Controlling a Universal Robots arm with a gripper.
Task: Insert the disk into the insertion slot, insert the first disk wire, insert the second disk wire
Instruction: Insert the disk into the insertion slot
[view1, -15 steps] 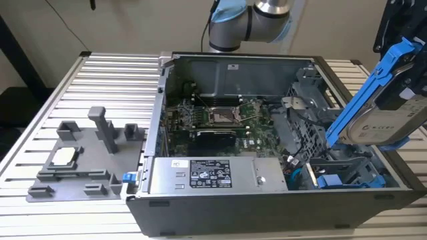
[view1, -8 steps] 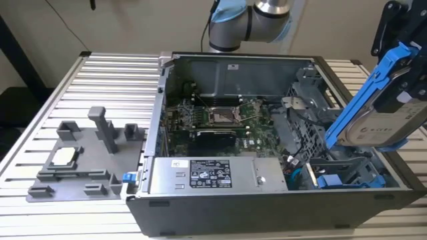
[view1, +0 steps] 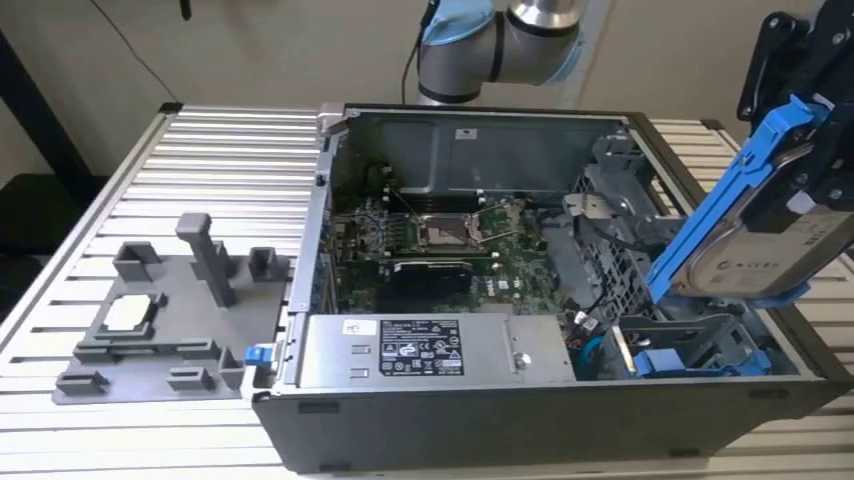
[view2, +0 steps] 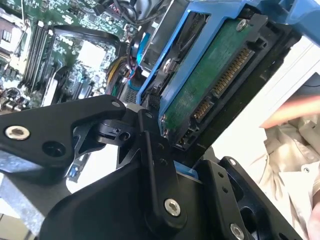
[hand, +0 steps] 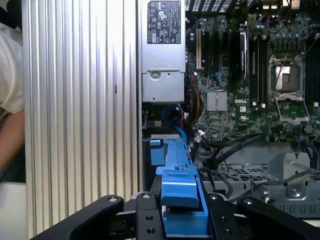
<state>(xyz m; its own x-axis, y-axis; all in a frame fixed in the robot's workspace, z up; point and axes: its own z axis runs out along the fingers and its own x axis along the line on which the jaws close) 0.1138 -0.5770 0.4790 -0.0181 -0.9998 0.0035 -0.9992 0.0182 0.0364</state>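
My gripper (view1: 798, 120) is shut on the disk (view1: 761, 255), a silver-grey drive with a pale label in a bright blue carrier frame (view1: 727, 190). It hangs tilted over the open computer case (view1: 534, 400), at the exterior view's right. Below it lies the insertion slot (view1: 687, 335), a grey drive bay with another blue carrier (view1: 661, 362) inside. In the second wrist view the disk's green circuit board (view2: 210, 85) and connector face me above the black fingers (view2: 150, 160). In the first wrist view the gripper (hand: 181, 212) clamps the blue frame (hand: 177, 190). A blue wire (hand: 172, 112) curls near the power supply.
The motherboard (view1: 441, 235) and silver power supply (view1: 420, 350) fill the case. A grey fixture (view1: 160, 310) stands on the ribbed table (view1: 227, 150) at the exterior view's left. A person's arm and pale sleeve (hand: 10, 80) are beside the table, with the sleeve (view2: 295, 145) well away from the disk.
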